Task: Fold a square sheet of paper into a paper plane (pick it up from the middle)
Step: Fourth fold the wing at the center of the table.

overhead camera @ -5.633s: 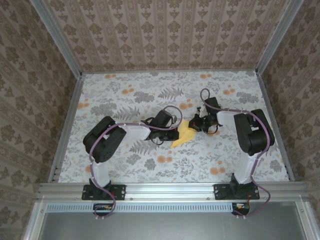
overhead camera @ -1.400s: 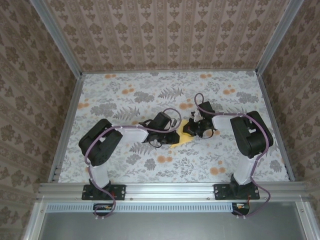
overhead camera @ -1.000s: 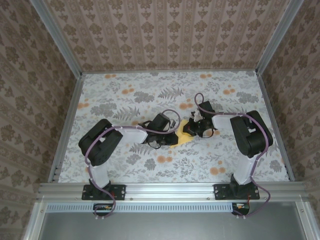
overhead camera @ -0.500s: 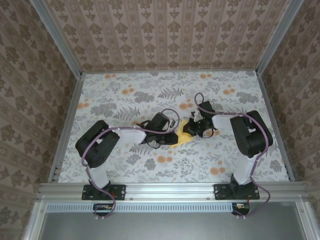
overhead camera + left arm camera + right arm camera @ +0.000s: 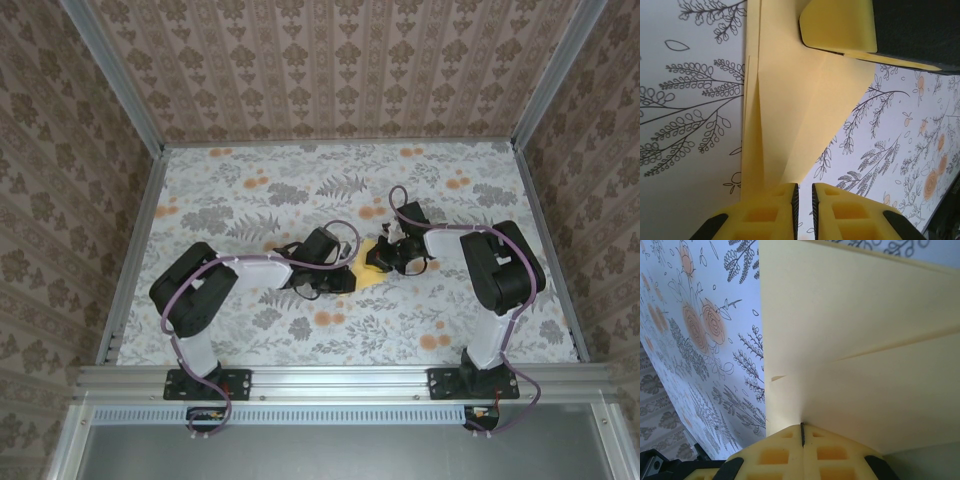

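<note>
At centre frame, right gripper (image 5: 802, 426) is pinching the paper (image 5: 865, 330), seemingly anchoring it; left gripper (image 5: 804, 186), jaws slightly apart, is meeting its fold.

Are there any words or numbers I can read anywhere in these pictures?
There are none to read. The yellow paper is plain, the tablecloth has only printed flowers and leaves, and the walls carry only a repeating pattern.
</note>
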Available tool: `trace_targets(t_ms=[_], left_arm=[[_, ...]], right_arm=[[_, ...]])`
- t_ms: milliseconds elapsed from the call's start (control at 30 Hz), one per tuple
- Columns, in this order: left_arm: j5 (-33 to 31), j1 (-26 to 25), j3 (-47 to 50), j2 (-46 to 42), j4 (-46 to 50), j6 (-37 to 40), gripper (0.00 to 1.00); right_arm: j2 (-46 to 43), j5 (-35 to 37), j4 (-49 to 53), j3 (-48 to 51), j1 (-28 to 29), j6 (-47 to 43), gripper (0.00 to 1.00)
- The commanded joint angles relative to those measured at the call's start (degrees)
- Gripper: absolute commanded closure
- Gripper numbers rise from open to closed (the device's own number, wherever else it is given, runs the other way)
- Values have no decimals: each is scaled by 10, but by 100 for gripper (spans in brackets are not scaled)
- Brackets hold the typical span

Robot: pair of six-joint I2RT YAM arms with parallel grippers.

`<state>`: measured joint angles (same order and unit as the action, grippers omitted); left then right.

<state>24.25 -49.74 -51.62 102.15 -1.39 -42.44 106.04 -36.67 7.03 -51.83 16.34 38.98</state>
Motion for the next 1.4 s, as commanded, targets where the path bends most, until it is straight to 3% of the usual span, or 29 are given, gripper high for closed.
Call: trace_targets(t_ms=[0, 633, 967, 1367], left_arm=[[3, 7, 7, 8, 20, 7, 81], [-34, 16, 10, 17, 67, 3, 82], [-17, 1, -3, -25, 58, 13, 82], [-32, -1, -4, -7, 71, 10, 81]], right_arm=[[43, 82, 52, 12, -5, -5, 100], [49, 85, 54, 11, -5, -6, 100], [49, 85, 55, 12, -7, -7, 100], [51, 85, 54, 15, -8, -7, 100]])
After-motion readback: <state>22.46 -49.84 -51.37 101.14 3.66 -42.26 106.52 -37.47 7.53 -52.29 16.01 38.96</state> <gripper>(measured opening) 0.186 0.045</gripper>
